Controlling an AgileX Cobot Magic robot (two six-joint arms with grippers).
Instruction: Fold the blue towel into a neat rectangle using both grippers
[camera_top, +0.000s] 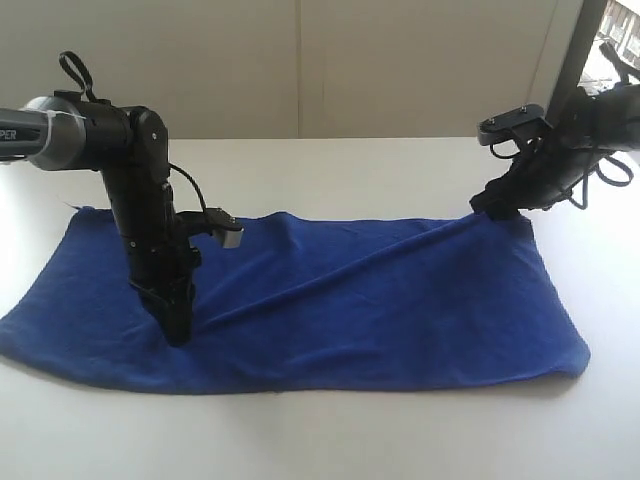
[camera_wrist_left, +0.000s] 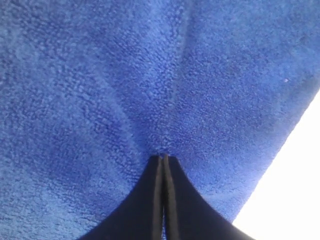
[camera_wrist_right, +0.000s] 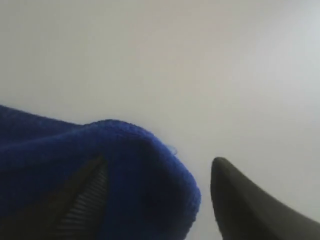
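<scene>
Nearest the lens, left end effector (camera_wrist_left: 163, 159): both jaws pressed flat together, clenched on what looks like a small pinch of the blue towel (camera_wrist_left: 100, 80), with puckers of the pile running in to the tips. Around it only fuzzy blue cloth, and a bare wedge of the white surface (camera_wrist_left: 295, 190) past one hem. In the exterior view, planted nearly upright in the left part of the cloth, near the front hem.

Right end effector (camera_wrist_right: 161, 167): released, jaws standing apart. Back right corner of the towel between them, behind one ribbed pad (camera_wrist_right: 82, 205) and raised a little off the surface. Other jaw bare, clear of the cloth, with a gap between.

Between the two, a raised crease (camera_top: 340, 280) slanting across the towel from the left pinch up to the raised corner. Rest of the towel spread long and flat, front hem wavy, not yet a neat rectangle.

Possible trouble from here:
- Corner only between the jaws, not gripped, so likely to stay behind at any lift or pull.
- Left pinch inside the cloth and not at a corner, so probably a bunched, skew fold.
- If pulled too hard, drag of the whole towel over the smooth surface, edges out of line.
</scene>
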